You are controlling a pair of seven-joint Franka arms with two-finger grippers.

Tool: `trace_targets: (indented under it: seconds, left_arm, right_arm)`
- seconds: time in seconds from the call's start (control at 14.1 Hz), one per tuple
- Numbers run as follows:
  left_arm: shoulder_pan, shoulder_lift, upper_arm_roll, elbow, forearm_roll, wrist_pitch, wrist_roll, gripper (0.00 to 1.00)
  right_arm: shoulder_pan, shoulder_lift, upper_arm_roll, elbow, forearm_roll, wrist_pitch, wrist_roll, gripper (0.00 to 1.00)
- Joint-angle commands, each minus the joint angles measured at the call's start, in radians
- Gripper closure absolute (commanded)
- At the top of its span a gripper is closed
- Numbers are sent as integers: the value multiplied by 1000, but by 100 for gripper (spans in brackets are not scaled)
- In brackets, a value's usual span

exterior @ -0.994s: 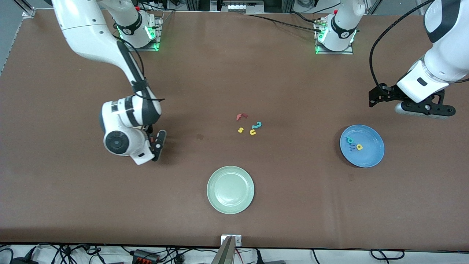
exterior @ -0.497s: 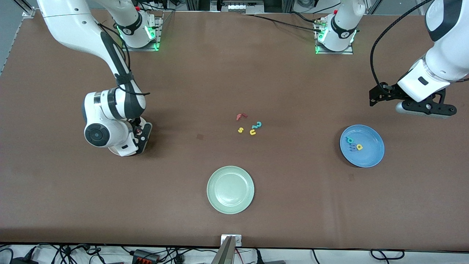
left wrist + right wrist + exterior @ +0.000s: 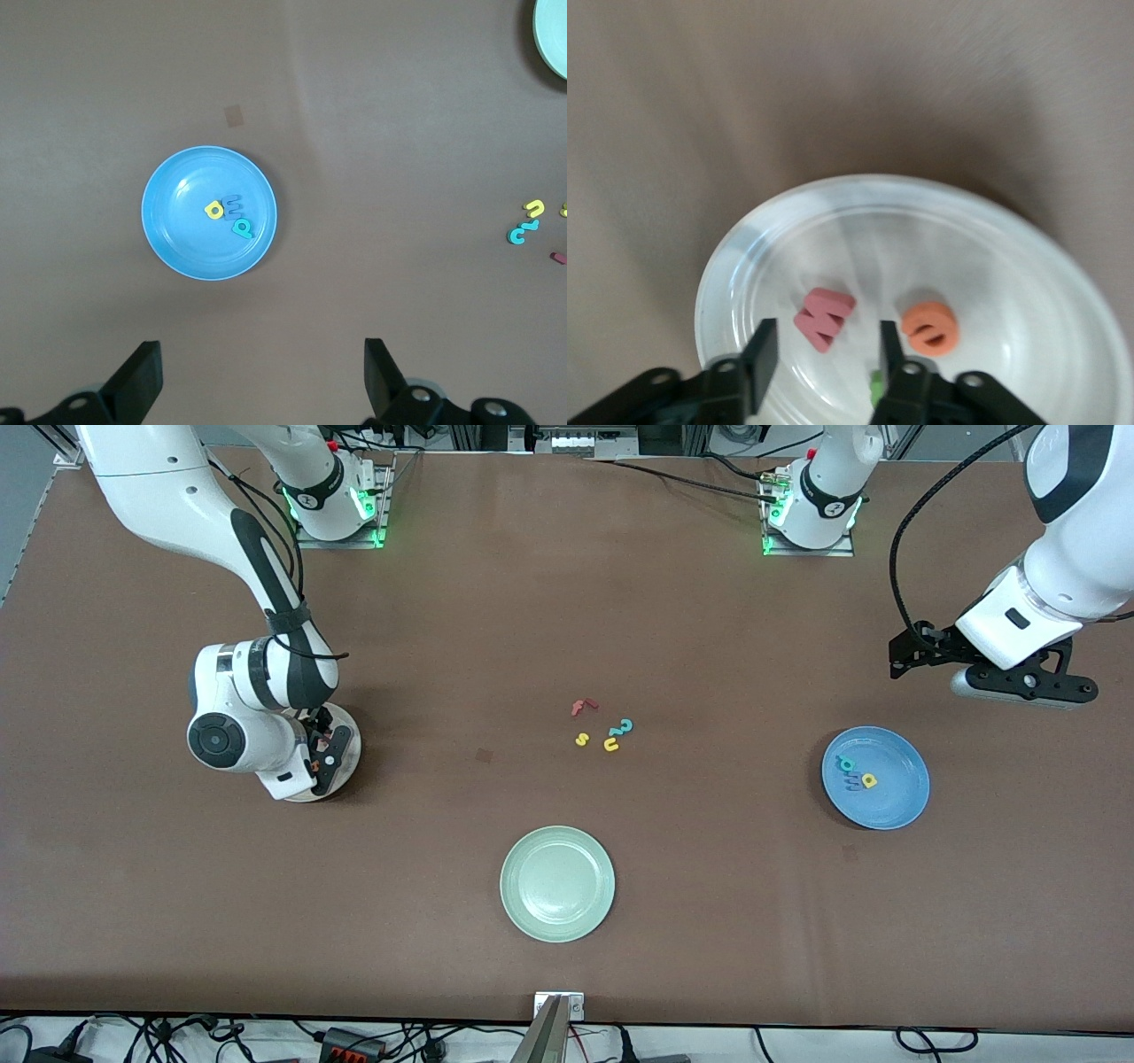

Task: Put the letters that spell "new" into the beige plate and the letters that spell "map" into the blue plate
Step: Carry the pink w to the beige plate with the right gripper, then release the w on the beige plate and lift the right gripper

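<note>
Where the right gripper (image 3: 323,753) (image 3: 827,329) hung: low over the beige plate (image 3: 352,737) (image 3: 744,239), at nine o'clock on the table (image 3: 567,602).
Right jaws: parted narrowly, gripping nothing; the pinkish-red w (image 3: 824,319) lay on the plate in the gap between them.
Beige plate: also held the orange e (image 3: 930,328) and the dark green n (image 3: 875,385), the latter mostly hidden.
Left gripper (image 3: 1023,686) (image 3: 261,350): waiting at one o'clock of the blue plate (image 3: 895,806) (image 3: 177,239), jaws wide and empty.
Blue plate: at three o'clock, holding the blue m (image 3: 853,781) (image 3: 232,206), yellow a (image 3: 870,780) (image 3: 213,210) and teal p (image 3: 846,763) (image 3: 241,227).
Table: a brown matte sheet, with a pale green plate (image 3: 557,883) at six o'clock.
Centre: red f (image 3: 583,707), yellow s (image 3: 581,739), yellow u (image 3: 611,744) and teal curly piece (image 3: 623,728) were clustered.
Room: cables (image 3: 354,1041) ran along the six o'clock edge.
</note>
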Motion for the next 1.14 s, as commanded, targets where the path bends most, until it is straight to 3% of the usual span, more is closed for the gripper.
trace_targets:
  seconds: [0.0, 0.21, 0.35, 0.57, 0.71, 1.06]
  left_arm:
    - [5, 15, -5, 33, -8, -26, 20, 0]
    - [5, 15, -5, 33, -8, -26, 20, 0]
    - [5, 13, -5, 33, -8, -26, 20, 0]
    - [5, 13, -7, 31, -8, -26, 20, 0]
    - [3, 13, -7, 33, -8, -26, 20, 0]
    - [5, 13, -7, 33, -8, -26, 20, 0]
  right_arm:
    - [-1, -98, 8, 54, 1, -139, 103, 0]
    - [-7, -117, 6, 248, 10, -377, 287, 0]
    - [-12, -117, 5, 338, 14, -452, 451, 0]
    - [-32, -118, -10, 384, 66, -495, 791, 0]
    - [-62, -118, -26, 413, 119, -497, 875, 0]
    - [-78, -196, -58, 416, 108, -497, 1033, 0]
